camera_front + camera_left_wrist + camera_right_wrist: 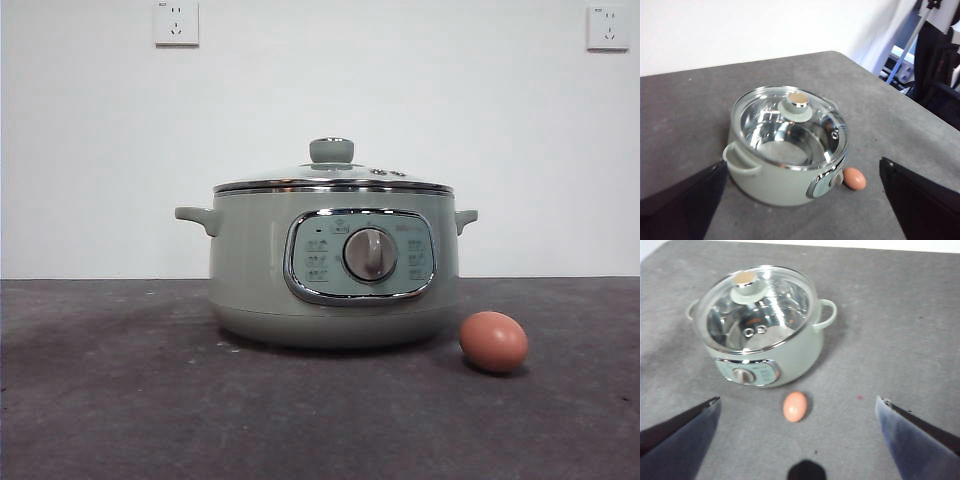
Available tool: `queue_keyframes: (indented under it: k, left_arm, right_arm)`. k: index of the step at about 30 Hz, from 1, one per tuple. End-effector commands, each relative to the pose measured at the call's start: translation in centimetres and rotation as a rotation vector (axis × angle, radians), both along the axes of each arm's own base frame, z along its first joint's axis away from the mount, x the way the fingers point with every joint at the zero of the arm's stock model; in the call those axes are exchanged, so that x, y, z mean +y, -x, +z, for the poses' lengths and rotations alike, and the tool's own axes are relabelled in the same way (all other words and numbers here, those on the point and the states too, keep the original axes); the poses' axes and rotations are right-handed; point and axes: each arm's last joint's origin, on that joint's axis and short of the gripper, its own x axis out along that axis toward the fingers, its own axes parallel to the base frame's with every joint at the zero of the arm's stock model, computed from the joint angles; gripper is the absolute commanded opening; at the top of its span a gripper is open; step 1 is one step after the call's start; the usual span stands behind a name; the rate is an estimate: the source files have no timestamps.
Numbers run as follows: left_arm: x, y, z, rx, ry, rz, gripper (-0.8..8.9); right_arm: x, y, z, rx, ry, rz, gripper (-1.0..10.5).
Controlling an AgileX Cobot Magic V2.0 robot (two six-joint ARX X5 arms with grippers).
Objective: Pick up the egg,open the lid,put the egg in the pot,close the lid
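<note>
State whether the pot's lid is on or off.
On: the lid sits level on the pot, its chrome rim meeting the pot's top all round.

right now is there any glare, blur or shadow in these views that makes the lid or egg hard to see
Front view: sharp and evenly lit; the small reddish-brown egg casts a soft shadow on the dark table. Left wrist view: slightly soft, with glare on the clear domed chrome-rimmed lid and the steel inside the sage-green pot. Right wrist view: mildly blurred, with reflections across the lid; the egg stays plain. Both grippers' jaws stand wide apart.
</note>
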Motion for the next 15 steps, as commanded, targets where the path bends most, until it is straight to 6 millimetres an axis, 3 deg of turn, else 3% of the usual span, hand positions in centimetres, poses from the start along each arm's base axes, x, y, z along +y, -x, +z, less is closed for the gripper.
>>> queue_keyframes:
  k: [1, 7, 15]
  left_arm:
    - [-0.7, -1.2, 0.5, -0.015, -0.002, -0.041, 6.37]
    - [-3.1, -5.2, 1.5, 0.003, -0.032, -0.122, 6.37]
    - [-9.0, -12.0, 2.1, -0.002, -0.207, -0.140, 6.37]
  right_arm:
    - [0.0, -0.1, 0.1, 0.001, -0.014, 0.008, 5.6]
    - [0.1, -0.6, -0.1, 0.030, -0.012, 0.008, 5.6]
    - [0.1, -1.1, -0.5, 0.081, -0.010, 0.009, 5.6]
